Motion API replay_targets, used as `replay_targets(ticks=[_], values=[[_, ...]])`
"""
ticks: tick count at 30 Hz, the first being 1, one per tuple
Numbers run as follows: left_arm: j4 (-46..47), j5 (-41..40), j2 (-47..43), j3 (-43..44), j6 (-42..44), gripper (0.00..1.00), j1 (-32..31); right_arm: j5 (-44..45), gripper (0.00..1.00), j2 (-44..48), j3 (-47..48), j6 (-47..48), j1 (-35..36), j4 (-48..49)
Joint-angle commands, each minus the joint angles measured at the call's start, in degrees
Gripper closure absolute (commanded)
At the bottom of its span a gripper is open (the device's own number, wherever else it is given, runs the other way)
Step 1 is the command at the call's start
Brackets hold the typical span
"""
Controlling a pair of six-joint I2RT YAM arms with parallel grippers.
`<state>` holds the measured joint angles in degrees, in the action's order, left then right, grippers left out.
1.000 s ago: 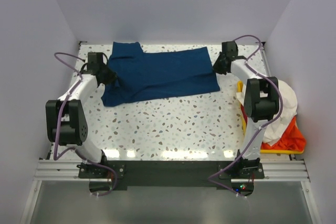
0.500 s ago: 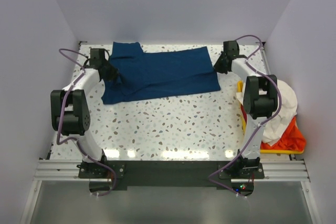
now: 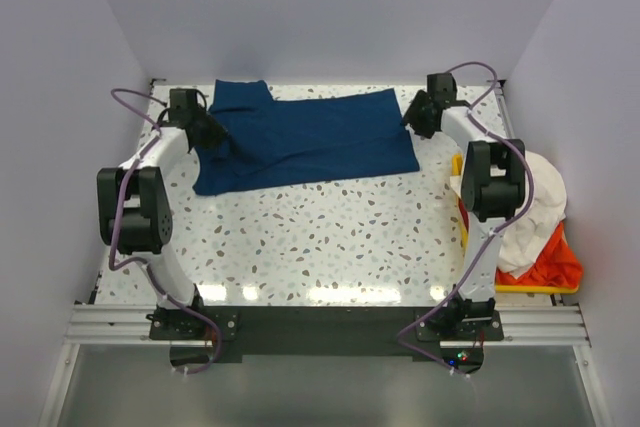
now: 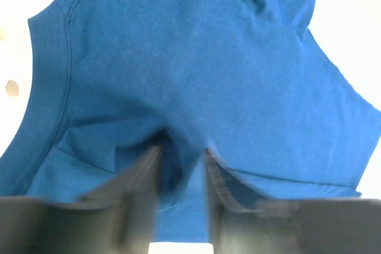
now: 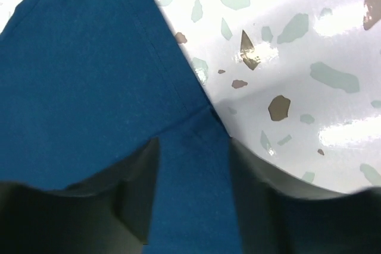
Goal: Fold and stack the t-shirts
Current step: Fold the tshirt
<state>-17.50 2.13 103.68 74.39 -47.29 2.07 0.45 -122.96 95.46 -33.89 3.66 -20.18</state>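
1. Moved since one second ago: left gripper [image 3: 208, 134] and right gripper [image 3: 415, 117], each shifted slightly toward the far edge; left elbow drawn in and raised. Navy t-shirt [image 3: 310, 142] in nearly the same place, with a small pucker at its left edge.
2. Surface: white speckled terrazzo-pattern table [image 3: 330, 232], glossy, with light reflections along the near edge.
3. Room: plain pale lavender walls [image 3: 330, 7] enclosing the table on three sides.
4. Container: yellow bin [image 3: 464, 215] at the right edge of the table, just beside the right arm.
5. Contents: cream-white t-shirt [image 3: 540, 197] heaped on top, orange-red t-shirt [image 3: 557, 262] bunched below it and spilling over the near rim.
6. Task item: navy t-shirt spread flat across the far half of the table, sleeve toward the far left corner, no print visible.
7. Left gripper [image 4: 181, 176]: jaws partly open around a raised fold of the navy t-shirt near its left side.
8. Right gripper [image 5: 193, 194]: jaws apart, straddling the right corner of the navy t-shirt by its hem; cloth flat between them, bare table just to the right.
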Motion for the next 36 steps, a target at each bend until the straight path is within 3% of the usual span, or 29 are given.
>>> replay_targets(ticks=[1,2,6,7,11,16,18,28,36], values=[[3.61,2.08,0.12,1.81,1.06,0.56,1.62,-2.38,0.43,-0.09,3.85,2.07,-0.32,-1.34],[3.78,1.74,-1.36,1.64,1.06,0.44,2.23,-2.03,0.39,0.61,3.94,2.51,-0.32,-2.57],[0.02,-1.94,-7.6,-3.52,0.36,0.37,2.68,-1.42,0.35,7.35,0.53,3.04,-0.32,-5.3],[-0.25,-2.74,-9.27,-5.73,-0.26,0.36,2.68,-1.85,0.36,9.29,-4.7,2.69,-0.23,-4.61],[-1.57,-8.71,-18.49,-16.71,-3.6,0.39,2.68,-2.3,0.38,16.95,-18.54,0.76,0.21,1.81],[-1.22,-8.64,-19.66,-23.41,-4.13,0.41,2.77,-2.99,0.41,18.89,-27.24,-0.21,0.21,5.59],[-0.61,-8.02,-18.78,-24.81,-4.48,0.42,2.77,-2.82,0.46,18.54,-28.04,-0.65,0.21,6.03],[3.6,-6.97,-10.96,-23.33,-3.95,0.45,4.35,-0.8,0.47,14.33,-27.52,-1.79,0.21,7.88],[3.09,-8.9,-7.79,-20.08,-1.41,0.54,6.28,-0.71,0.65,11.6,-25.68,-2.59,0.21,8.14]])
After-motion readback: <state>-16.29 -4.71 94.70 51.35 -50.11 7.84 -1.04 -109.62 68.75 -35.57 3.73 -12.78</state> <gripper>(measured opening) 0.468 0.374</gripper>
